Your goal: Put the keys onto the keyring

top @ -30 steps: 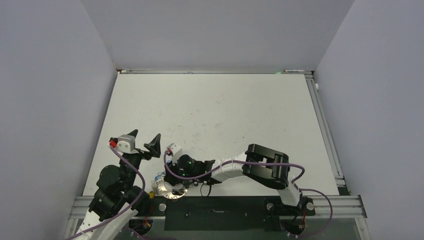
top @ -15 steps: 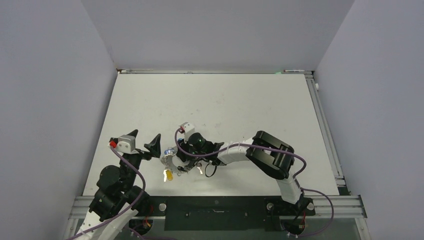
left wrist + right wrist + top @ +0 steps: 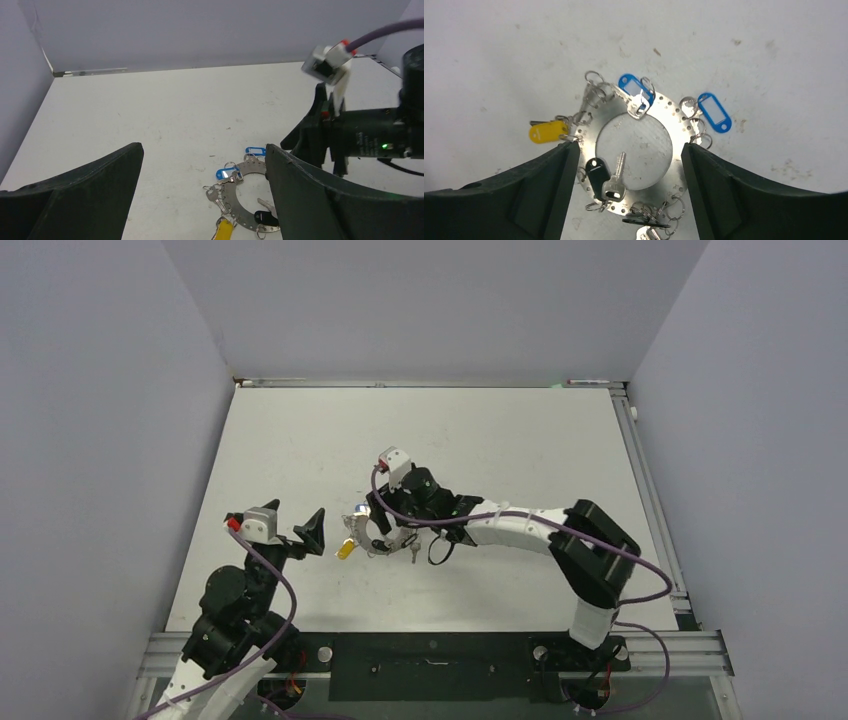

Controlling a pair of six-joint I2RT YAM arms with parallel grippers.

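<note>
White table [image 3: 500,440] w/ keyring [image 3: 676,127] + keys [image 3: 612,189] lying on it.

Robot test lab: scuffed white bench [image 3: 450,440] boxed by plain grey partition walls [image 3: 420,300], aluminium extrusion frame [image 3: 690,642] along bottom edge.

The bench [image 3: 480,440] is a flat white top, marked with small dark specks and faint scuffs, most of them around its middle. A pale grey back wall [image 3: 430,310] rises from the bench's far edge. A left wall [image 3: 100,440] and a right wall [image 3: 750,440] of the same colour stand along its sides. A thin metal strip [image 3: 420,384] runs along the far edge, where bench meets wall. A silvery rail [image 3: 655,500] borders the bench's right edge. Along its near edge lies a metal frame [image 3: 690,645] carrying a black plate [image 3: 430,668].
</note>
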